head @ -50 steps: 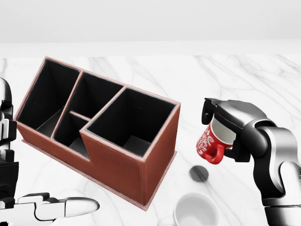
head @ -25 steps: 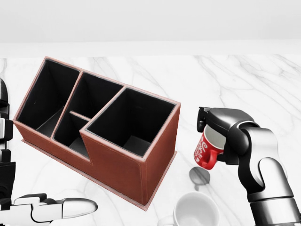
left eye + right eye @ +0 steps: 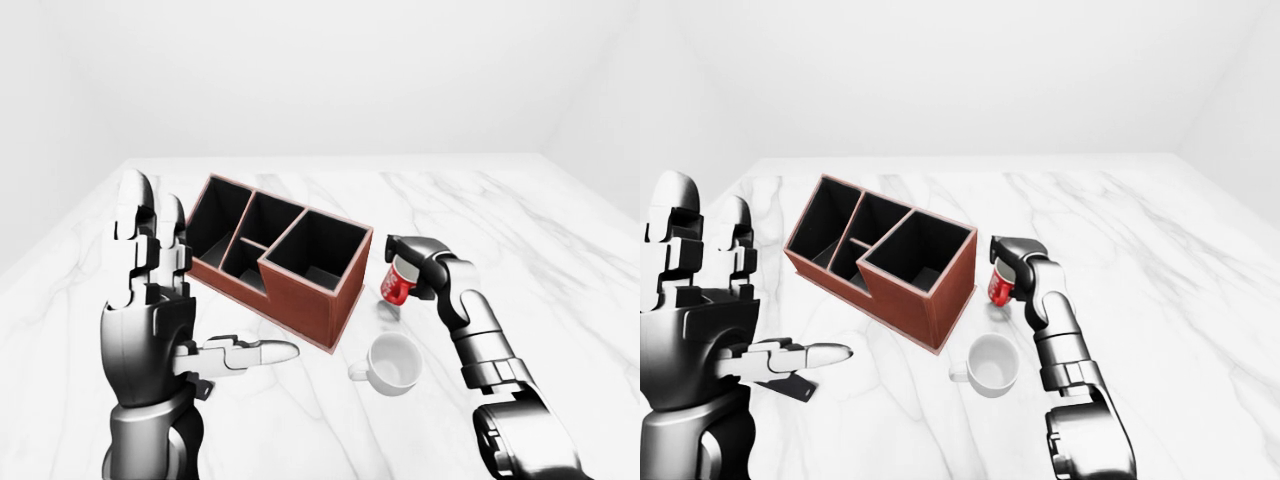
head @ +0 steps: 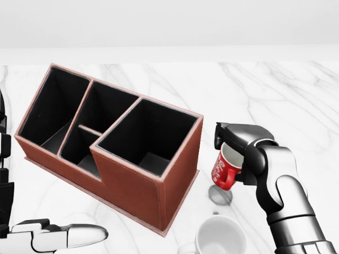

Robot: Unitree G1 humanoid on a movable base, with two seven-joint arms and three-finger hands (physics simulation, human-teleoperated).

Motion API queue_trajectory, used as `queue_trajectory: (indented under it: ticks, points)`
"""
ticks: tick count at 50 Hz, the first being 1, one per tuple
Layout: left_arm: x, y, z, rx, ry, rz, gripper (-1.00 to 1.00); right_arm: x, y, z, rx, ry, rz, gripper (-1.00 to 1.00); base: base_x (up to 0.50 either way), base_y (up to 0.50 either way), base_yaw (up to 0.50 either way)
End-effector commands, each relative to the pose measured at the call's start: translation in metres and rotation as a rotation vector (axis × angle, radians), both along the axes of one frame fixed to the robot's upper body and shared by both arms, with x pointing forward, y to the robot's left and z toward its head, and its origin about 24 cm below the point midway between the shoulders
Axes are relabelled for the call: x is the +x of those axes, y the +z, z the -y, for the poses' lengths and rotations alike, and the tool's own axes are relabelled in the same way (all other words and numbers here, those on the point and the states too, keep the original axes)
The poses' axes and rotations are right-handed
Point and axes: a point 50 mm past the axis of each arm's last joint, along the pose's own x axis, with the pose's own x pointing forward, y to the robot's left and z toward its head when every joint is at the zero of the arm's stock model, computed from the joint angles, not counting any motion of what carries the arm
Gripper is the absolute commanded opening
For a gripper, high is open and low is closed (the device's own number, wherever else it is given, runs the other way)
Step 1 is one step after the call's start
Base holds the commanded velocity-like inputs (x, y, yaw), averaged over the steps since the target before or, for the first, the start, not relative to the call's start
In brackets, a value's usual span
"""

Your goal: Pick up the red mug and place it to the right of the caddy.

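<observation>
A: Head view, nearest first: a white mug [image 4: 220,237] is seen at the bottom edge, below the caddy's right corner. The left hand [image 3: 150,300] is held spread, empty, left of the caddy.

B: And the red mug [image 4: 225,168]?

A: It is gripped by the right hand [image 4: 238,145], fingers closed round it, just right of the caddy [image 4: 135,180], apparently above its shadow on the marble table [image 4: 275,90]. Placement seems in hand; lowering and release are called for.

B: Room?

A: Open marble is left beyond and right of the caddy; edges lie well apart.
</observation>
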Motion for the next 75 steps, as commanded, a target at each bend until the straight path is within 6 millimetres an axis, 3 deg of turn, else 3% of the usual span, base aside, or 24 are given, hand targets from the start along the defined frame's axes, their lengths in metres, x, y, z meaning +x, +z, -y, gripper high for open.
queue_trajectory:
  ticks: [1,43,75]
  points:
    - [0.013,-0.012,0.000,-0.016,0.001,-0.056,1.00,0.003,-0.022,-0.003,-0.021,-0.007,-0.056,-1.00,0.00,0.00,0.00]
    - [0.012,-0.009,-0.001,-0.018,0.000,-0.043,1.00,0.001,-0.062,-0.004,-0.057,-0.032,-0.117,-1.00,0.00,0.00,0.00]
    - [0.009,-0.006,-0.002,-0.020,-0.002,-0.029,1.00,-0.001,-0.076,-0.011,-0.051,-0.026,-0.126,-1.00,0.00,0.00,0.00]
